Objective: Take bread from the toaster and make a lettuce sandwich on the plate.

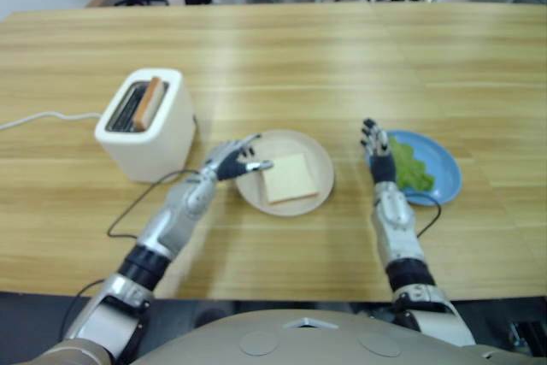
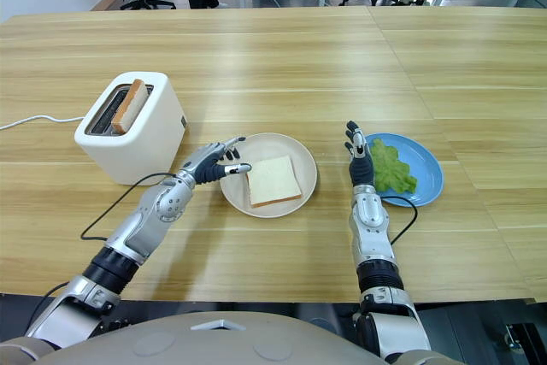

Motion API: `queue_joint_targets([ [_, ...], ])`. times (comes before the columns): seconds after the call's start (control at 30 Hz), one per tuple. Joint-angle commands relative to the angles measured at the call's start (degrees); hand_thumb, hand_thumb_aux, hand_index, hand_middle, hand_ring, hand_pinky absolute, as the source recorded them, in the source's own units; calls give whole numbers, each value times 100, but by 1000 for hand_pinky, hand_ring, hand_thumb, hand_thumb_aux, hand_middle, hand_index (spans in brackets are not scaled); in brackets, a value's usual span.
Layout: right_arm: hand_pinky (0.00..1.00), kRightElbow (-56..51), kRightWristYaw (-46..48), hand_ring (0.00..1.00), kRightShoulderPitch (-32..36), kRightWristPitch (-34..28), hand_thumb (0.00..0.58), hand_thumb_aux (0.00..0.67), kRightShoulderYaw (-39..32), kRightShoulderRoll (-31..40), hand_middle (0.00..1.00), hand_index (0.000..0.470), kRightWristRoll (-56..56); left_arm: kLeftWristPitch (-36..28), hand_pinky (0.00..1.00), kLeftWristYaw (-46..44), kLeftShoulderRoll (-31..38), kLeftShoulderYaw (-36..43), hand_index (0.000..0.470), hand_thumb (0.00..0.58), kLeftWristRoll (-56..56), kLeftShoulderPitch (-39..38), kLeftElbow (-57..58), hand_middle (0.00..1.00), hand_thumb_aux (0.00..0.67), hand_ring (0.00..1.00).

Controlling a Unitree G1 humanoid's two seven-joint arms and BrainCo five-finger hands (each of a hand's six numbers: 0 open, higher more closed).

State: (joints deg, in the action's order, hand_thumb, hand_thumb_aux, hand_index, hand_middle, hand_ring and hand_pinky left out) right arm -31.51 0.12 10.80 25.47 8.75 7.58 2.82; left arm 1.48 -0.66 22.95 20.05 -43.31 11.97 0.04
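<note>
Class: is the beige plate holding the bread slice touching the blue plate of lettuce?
Apart. The right eye view shows a strip of bare table between the beige plate and the blue plate.

Left eye view: on the robot's head, facing forward and down over the surface (image 1: 342,57).
Right eye view: just beside it to the right, same tilt; things sit slightly further left in frame.
Nearness: close; the surface's near edge lies low in frame, its far edge near the top.
Shared: toaster (image 1: 145,126), plate (image 1: 323,168), blue plate (image 1: 449,173), left hand (image 1: 229,160), right hand (image 1: 376,150).
</note>
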Motion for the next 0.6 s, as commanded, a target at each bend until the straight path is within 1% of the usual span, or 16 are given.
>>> queue_joint_targets([
  [0.03,0,74,20,0,-55,-121,0,0,-40,-24,0,0,-28,135,0,694,186,-381,0,0,-424,-109,-725,0,0,0],
  [0.1,0,195,-20,0,-84,-87,0,0,-77,15,0,0,-139,279,0,977,201,-601,0,0,-391,-238,-1077,0,0,0],
  [0.17,0,564,-181,0,-160,0,0,0,-101,180,0,0,-470,430,0,1133,173,-721,0,0,-316,-339,-1193,0,0,0],
  [0.27,0,1602,-582,0,-313,-62,0,0,51,755,0,0,-1373,698,0,1070,-74,-853,0,0,423,-438,-816,0,0,0],
  [0.33,0,2145,-940,0,-316,-365,0,0,173,1291,0,0,-2212,786,0,1004,-235,-926,0,0,829,-481,-448,0,0,0],
  [0.4,0,2512,-1286,0,-285,-770,0,0,201,1976,0,0,-3332,874,0,961,-366,-977,0,0,1108,-487,-119,0,0,0],
  [0.47,0,2542,-1474,0,-227,-1336,0,0,-122,2863,0,0,-4782,951,0,927,-453,-980,0,0,1284,-458,148,0,0,0],
  [0.5,0,2361,-1426,0,-152,-1711,0,0,-424,3306,0,0,-5549,990,0,921,-474,-971,0,0,1325,-449,245,0,0,0],
  [0.53,0,2074,-1377,0,-62,-1929,0,0,-668,3648,0,0,-5987,1027,0,938,-481,-953,0,0,1320,-448,306,0,0,0],
  [0.6,0,1442,-1313,0,93,-2154,0,0,-1091,4132,0,0,-6486,1056,0,970,-470,-898,0,0,1228,-447,369,0,0,0],
])
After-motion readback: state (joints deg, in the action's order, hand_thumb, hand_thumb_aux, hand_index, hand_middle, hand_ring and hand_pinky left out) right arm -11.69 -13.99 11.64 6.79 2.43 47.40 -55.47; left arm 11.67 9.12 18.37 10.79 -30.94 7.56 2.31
